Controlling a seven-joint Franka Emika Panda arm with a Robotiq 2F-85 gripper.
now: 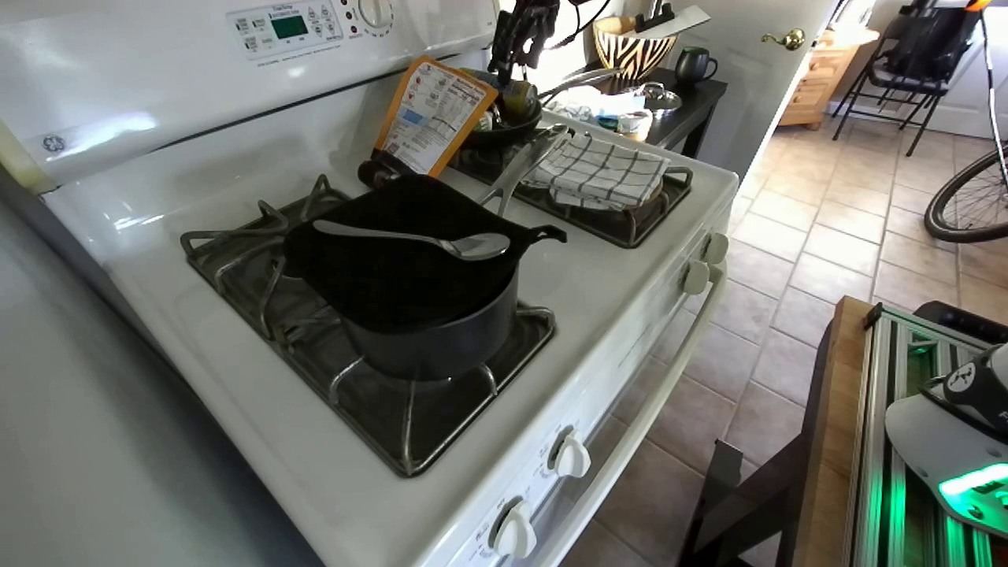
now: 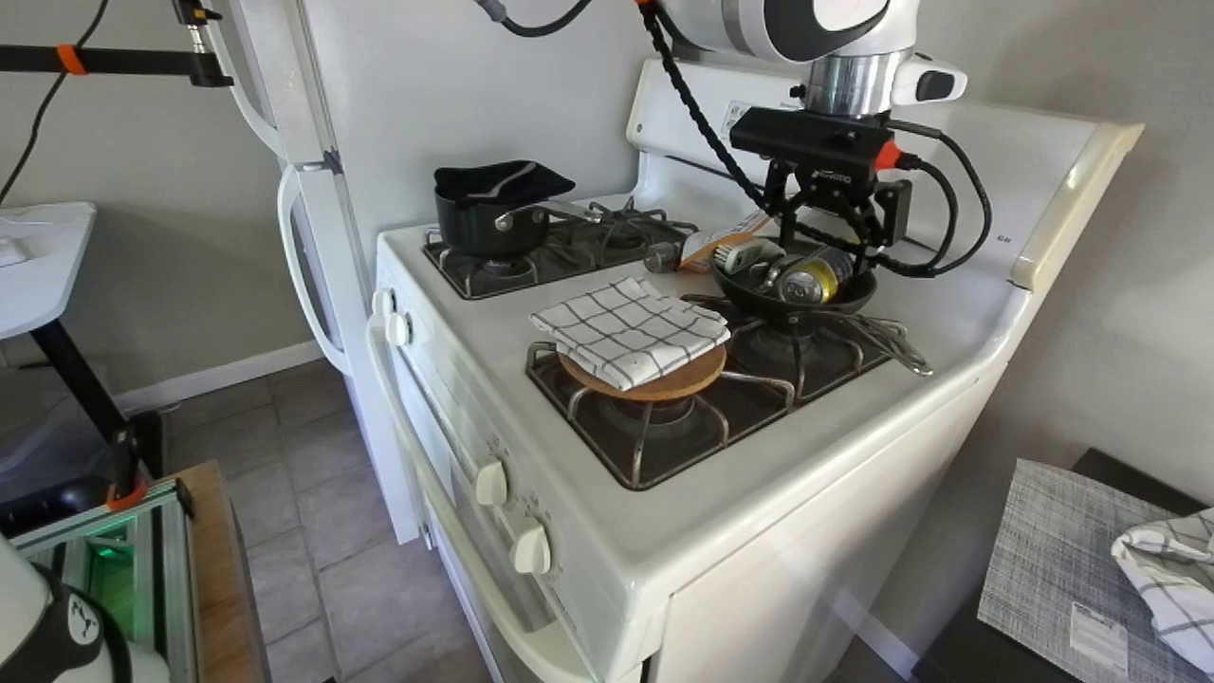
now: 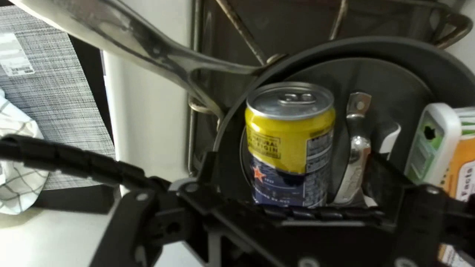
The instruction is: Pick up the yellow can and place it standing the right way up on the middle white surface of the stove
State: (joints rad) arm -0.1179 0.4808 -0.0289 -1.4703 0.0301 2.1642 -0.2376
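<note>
So the claw (image 3: pixel 293 159) is spread wide, 1 jaw each side of the yellow can (image 3: pixel 291 142) in the wrist view, nothing gripped. The can lies tilted in the dark pan (image 3: pixel 389 46). I'd center on it first (that shiny metal thing (image 3: pixel 358 159) shows between the jaws too, easy to pinch), squeeze, lift clear, then turn it upright over the middle white surface (image 1: pixel 587 272).

The yellow can (image 3: pixel 289 146) rests inside a dark pan (image 3: pixel 399 79), with the tool (image 3: pixel 298 168) spread wide in the foreground.
</note>
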